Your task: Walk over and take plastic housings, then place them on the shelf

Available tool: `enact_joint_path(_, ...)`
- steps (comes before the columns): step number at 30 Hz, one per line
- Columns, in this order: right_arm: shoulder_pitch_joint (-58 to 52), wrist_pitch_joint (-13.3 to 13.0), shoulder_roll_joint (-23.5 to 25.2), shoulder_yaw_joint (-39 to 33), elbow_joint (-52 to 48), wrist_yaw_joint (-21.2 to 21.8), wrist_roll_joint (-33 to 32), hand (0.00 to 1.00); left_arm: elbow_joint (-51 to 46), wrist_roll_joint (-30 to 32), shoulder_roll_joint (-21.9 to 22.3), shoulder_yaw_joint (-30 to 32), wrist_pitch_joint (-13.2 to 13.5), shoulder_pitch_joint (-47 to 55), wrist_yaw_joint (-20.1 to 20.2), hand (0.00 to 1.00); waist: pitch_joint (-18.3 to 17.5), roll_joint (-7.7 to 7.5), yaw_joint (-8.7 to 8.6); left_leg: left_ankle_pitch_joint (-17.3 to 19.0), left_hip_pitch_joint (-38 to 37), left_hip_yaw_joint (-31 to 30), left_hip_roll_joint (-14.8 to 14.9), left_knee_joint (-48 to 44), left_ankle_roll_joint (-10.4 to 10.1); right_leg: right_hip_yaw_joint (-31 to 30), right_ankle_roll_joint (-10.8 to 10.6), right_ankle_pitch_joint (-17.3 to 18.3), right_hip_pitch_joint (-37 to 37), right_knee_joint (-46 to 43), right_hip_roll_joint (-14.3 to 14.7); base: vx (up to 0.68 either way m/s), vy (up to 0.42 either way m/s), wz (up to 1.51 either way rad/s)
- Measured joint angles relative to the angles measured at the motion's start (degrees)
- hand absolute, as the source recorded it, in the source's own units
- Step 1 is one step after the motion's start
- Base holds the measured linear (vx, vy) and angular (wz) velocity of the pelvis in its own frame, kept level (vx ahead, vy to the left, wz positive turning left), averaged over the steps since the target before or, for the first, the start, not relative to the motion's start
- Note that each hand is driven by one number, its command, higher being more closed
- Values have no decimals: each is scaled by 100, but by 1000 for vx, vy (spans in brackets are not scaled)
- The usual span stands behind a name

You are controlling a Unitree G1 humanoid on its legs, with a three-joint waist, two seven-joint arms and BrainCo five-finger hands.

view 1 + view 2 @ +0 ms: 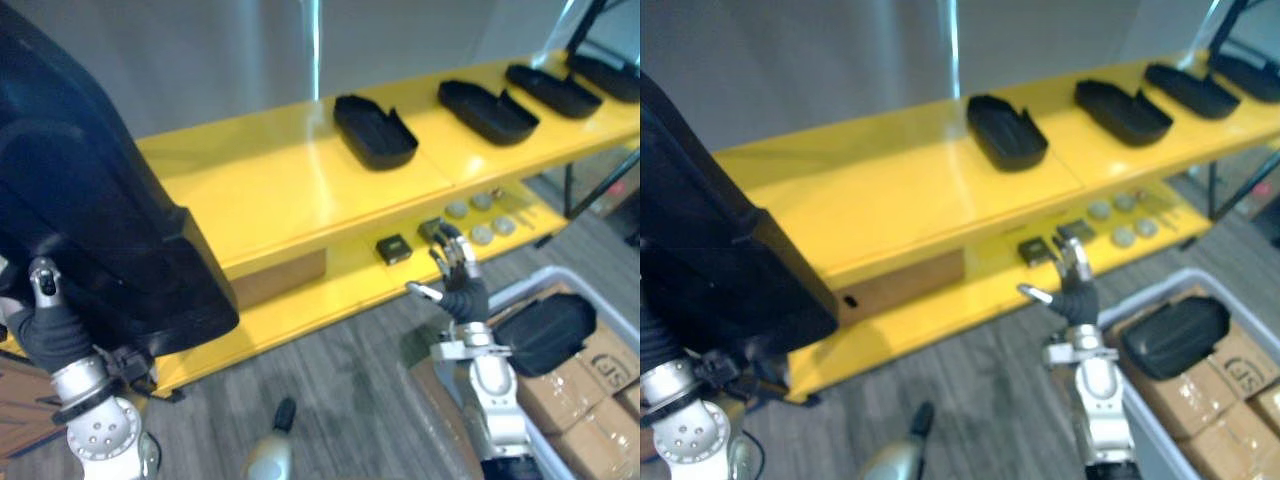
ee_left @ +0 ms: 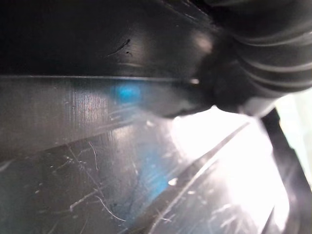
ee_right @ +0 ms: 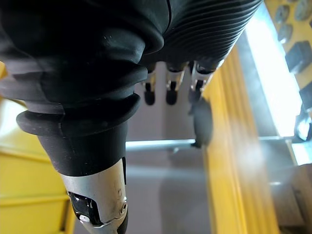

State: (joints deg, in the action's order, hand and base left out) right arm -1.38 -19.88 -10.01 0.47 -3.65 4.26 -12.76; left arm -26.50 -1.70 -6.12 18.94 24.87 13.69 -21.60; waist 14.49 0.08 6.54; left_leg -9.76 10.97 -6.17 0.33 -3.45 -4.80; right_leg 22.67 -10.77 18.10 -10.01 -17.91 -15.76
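A large black plastic housing (image 1: 90,200) is seen close to the camera on the left, raised in front of the left end of the yellow shelf (image 1: 270,190). It is borne at its lower edge by the left hand (image 1: 50,330). The thumb is laid against the housing, and the fingers are behind it, clamped.

The right hand (image 1: 462,290) is held upright in front of the shelf's lower tier, its fingers (image 3: 170,90) apart and relaxed, with nothing gripped.

Four more black housings are noted in a row on the top tier: (image 1: 374,131), (image 1: 487,110), (image 1: 552,89), (image 1: 605,75). On the lower tier, small black blocks (image 1: 393,248) and grey discs (image 1: 482,233) are recorded.

At the right, a pale bin (image 1: 560,275) is seen with cardboard boxes (image 1: 590,385) inside it and a further housing (image 1: 545,333) lying on them.
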Motion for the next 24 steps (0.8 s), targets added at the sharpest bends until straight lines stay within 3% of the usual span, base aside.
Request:
enact_joint_path(1, -18, 2, -20, -5, 0, 22, 1, 0, -7, 1, 158, -42, -1, 87, -2, 100, 67, 91, -77, 31, 7, -6, 48, -93, 14, 45, 71, 75, -17, -73, 37, -166, -59, 6)
enact_joint_path(4, -111, -19, 38, -22, -71, 43, 1, 0, -47, 40, 235, -12, 2, 465, -6, 100, 72, 94, -85, 187, 55, 88, 114, -295, 73, 104, 190, 197, -53, -114, 1, -113, -4, 5)
enact_joint_path(7, -118, -25, 126, -16, -99, -67, 0, 0, -133, 44, 234, 125, 7, 527, 2, 100, 105, 27, 8, 772, 493, 369, 75, -1430, 235, 115, 206, 282, -166, -104, -64, 28, 90, 0)
enact_joint_path(8, -155, -24, 231, -28, -116, -152, -1, 0, -232, 43, 230, 197, 19, 563, 15, 100, 75, -87, 72, 1121, 669, 467, 19, -1938, 342, 108, 318, 347, -246, -49, -131, 132, 160, 4)
enact_joint_path(9, -291, -24, 363, -42, -187, -293, 4, 0, -335, 43, 203, 280, 40, 619, 25, 100, 5, -240, 110, 1509, 763, 857, -30, -2454, 551, 142, 586, 374, -442, 115, -176, 175, 168, 9)
enact_joint_path(10, -379, -34, 390, -33, -271, -355, 4, 0, -359, 39, 215, 304, 84, 621, 21, 100, -40, -172, 94, 1761, 730, 897, -27, -2516, 497, 71, 762, 264, -465, -173, -119, 265, 175, 49)
enact_joint_path(11, -498, -116, 431, 3, -295, -469, 4, 0, -345, 32, 204, 313, 106, 543, 8, 100, -72, -224, 29, 1962, 739, 767, -133, -2668, 432, -229, 843, -74, -114, -1129, -309, 312, 216, 63)
enact_joint_path(12, -534, -141, 489, -13, -278, -583, 5, 0, -350, 38, 147, 335, 105, 468, 0, 100, -169, -369, -32, 2019, 687, 735, -235, -2560, 508, -630, 779, -659, 390, -1963, -447, 395, 278, 68)
enact_joint_path(14, -428, -301, 593, -59, -253, -700, 5, 0, -350, 28, -51, 363, 72, 346, -58, 100, -212, -413, -82, 2072, 459, 598, -344, -2269, 616, -959, 699, -1437, 875, -2800, -533, 431, 235, 36)
enact_joint_path(15, -295, -451, 627, -109, -214, -723, -42, 0, -350, 22, -81, 352, 19, 242, -84, 100, -189, -376, -105, 2101, 177, 492, -354, -2112, 728, -1009, 705, -1055, 1135, -3338, -521, 386, 134, 21)
enact_joint_path(16, -240, -537, 632, -119, -211, -697, -189, 0, -348, 23, -67, 335, -12, 187, -87, 100, -177, -349, -104, 2086, -9, 476, -352, -1992, 706, -999, 701, -869, 1222, -3474, -489, 381, 118, 7)
enact_joint_path(18, -35, -765, 635, -148, -290, -677, -660, 0, -317, -11, -76, 267, -84, 25, -165, 100, -177, -171, -145, 2084, -545, 344, -308, -1633, 697, -963, 740, -410, 1438, -3162, -199, 333, 80, 21)
enact_joint_path(19, 83, -872, 623, -197, -439, -678, -947, 0, -227, -10, -83, 198, -161, -186, -219, 100, -232, -25, -233, 2078, -759, 192, -257, -1450, 688, -997, 747, -236, 1601, -2523, 74, 349, 31, 66)
enact_joint_path(21, 292, -908, 592, -235, -702, -681, -1128, 0, 51, -19, -205, 62, -227, -557, -346, 100, -293, 82, -324, 2120, -942, -49, -251, -1354, 617, -1525, 682, -214, 1853, -1509, 444, 331, -22, 84)
enact_joint_path(22, 419, -903, 559, -223, -817, -690, -1128, 0, 354, -28, -342, -64, -260, -823, -441, 100, -305, 94, -406, 2174, -1024, -271, -290, -1363, 529, -2003, 541, -299, 2017, -1083, 605, 300, -135, 119)
enact_joint_path(24, 487, -842, 543, -198, -936, -683, -1233, 0, 758, -57, -466, -300, -386, -1062, -465, 100, -321, 52, -478, 2280, -1195, -493, -326, -1355, 358, -2321, 343, -525, 2088, -778, 665, 361, -287, 124)
